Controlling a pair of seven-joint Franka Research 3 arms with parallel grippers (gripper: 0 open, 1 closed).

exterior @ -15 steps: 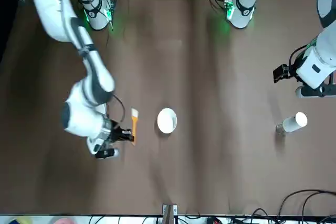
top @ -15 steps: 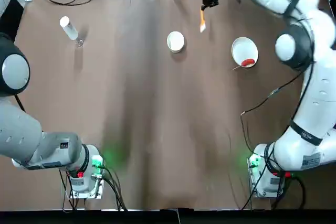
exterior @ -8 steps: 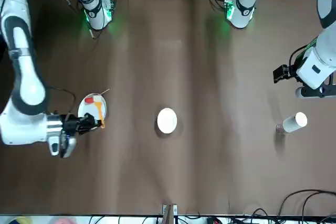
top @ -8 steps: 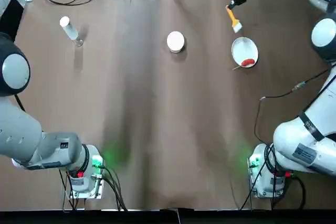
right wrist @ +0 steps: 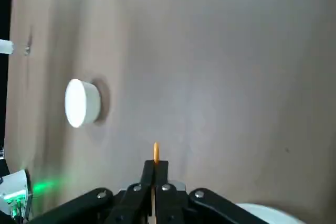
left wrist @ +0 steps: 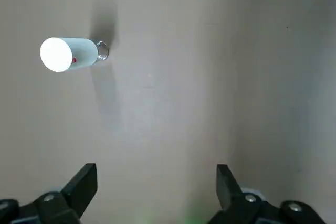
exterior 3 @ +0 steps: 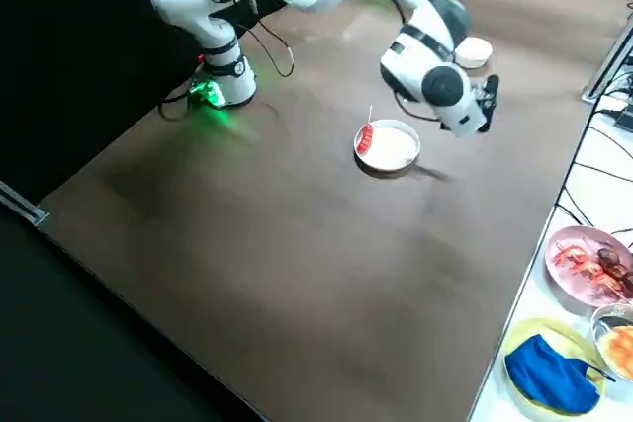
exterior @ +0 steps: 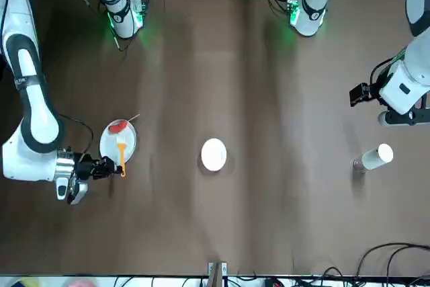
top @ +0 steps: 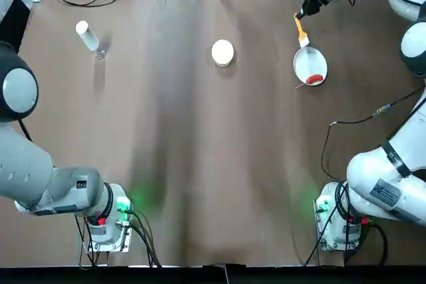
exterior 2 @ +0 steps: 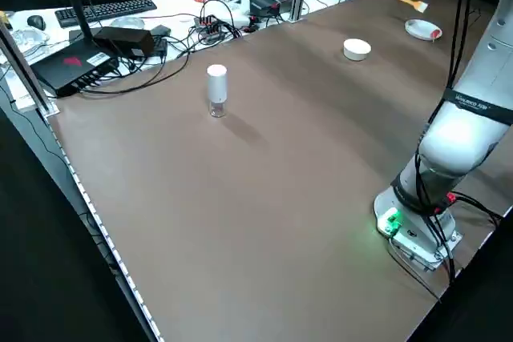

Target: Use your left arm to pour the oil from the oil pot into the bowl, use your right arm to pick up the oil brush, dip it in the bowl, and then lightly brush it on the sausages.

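"Where's the worktop's (top: 193, 164) right gripper (right wrist: 156, 177)?"

"Near the white plate (top: 305, 61), fingers closed on the oil brush (top: 303, 35)."

"And the left gripper (left wrist: 157, 192)?"

"Parked at the worktop's left, fingers open."

"The rest?"

"Bowl (top: 222, 52) between plate and upright oil pot (top: 87, 36); sausage (top: 314, 79) on the plate."

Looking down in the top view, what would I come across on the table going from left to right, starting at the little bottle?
Oil pot, bowl, oil brush held by the right gripper, white plate with a sausage.
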